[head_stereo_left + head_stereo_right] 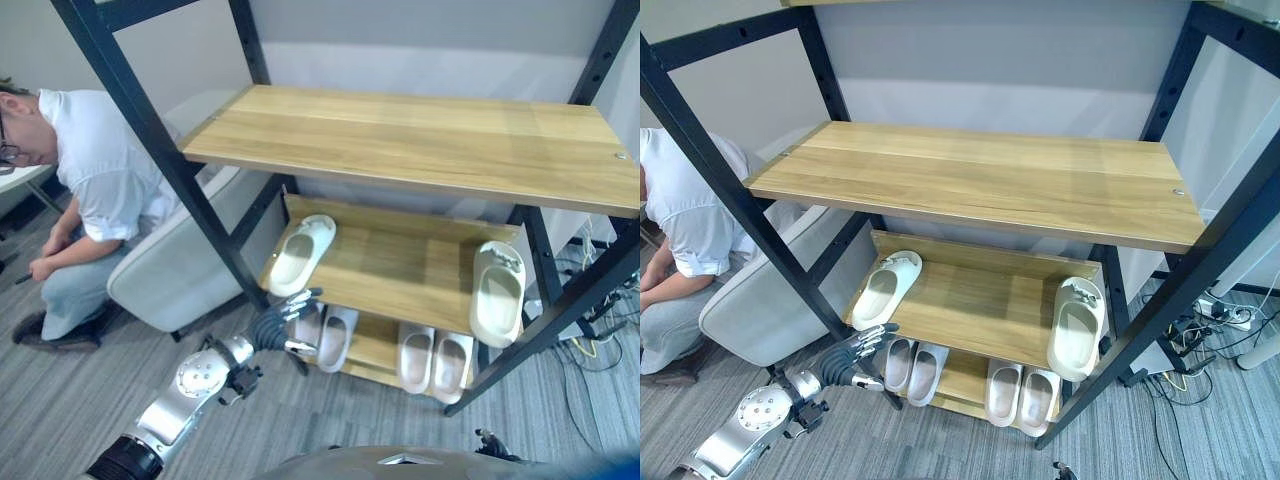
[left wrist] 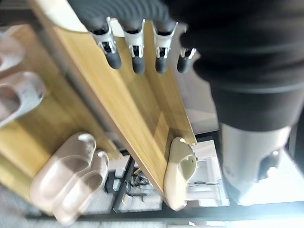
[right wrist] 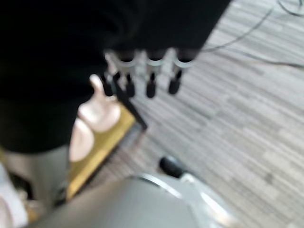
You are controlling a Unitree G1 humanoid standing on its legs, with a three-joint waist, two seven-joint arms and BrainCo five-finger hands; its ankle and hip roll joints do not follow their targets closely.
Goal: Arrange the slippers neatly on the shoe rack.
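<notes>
The left hand (image 1: 283, 318) is low by the front left leg of the shoe rack (image 1: 420, 135), with its fingers out straight and nothing in them. Just past its fingertips, on the bottom shelf, sit two pink slippers (image 1: 330, 335) side by side, and two more pink slippers (image 1: 434, 358) sit further off on the same shelf. Up above the hand, on the middle shelf, one white slipper (image 1: 301, 252) lies near the left edge and tilted, and the other white slipper (image 1: 497, 291) lies far away at the right edge, sticking out over the front. That far one could tip off and fall if the rack gets bumped. The black leg of the rack is right by the hand, so a quick reach might knock into it or push the close pink pair out of line. The right hand (image 3: 142, 76) hangs over the grey floor, its fingers straight and holding nothing. A person (image 1: 85, 190) sits bent over beside a grey chair (image 1: 185, 255), off to the left of the hand and behind it.
</notes>
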